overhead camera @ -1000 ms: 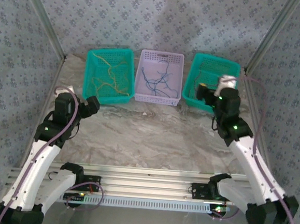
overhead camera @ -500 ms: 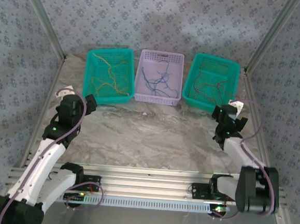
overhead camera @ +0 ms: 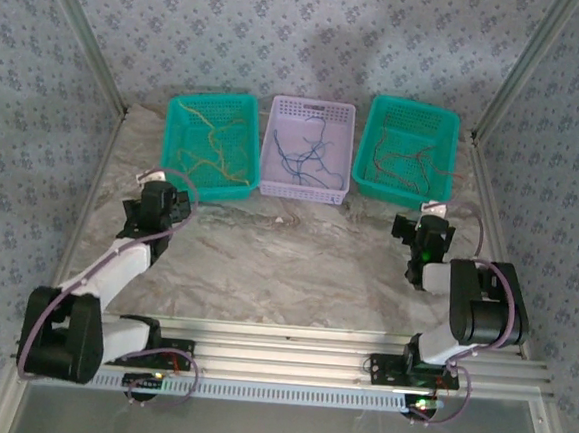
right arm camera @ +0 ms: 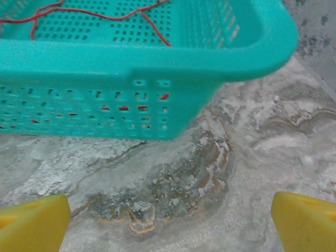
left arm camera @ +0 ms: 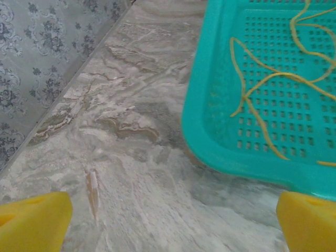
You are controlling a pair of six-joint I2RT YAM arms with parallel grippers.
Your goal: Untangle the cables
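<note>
Left gripper (left arm camera: 169, 220) and right gripper (right arm camera: 168, 220) are hanging spread wide (holding nothing); cables (overhead camera: 214, 150) are lying in baskets (overhead camera: 212, 98).

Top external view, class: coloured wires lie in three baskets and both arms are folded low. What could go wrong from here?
1. The thin yellow wires cross each other in the left teal perforated plastic basket; a pinch could lift several and re-knot them.
2. The thin red wires lie on the holed floor of the right teal perforated plastic basket and might snag there.
3. The open right end effector faces that basket's wall closely; advancing could shove it.
</note>
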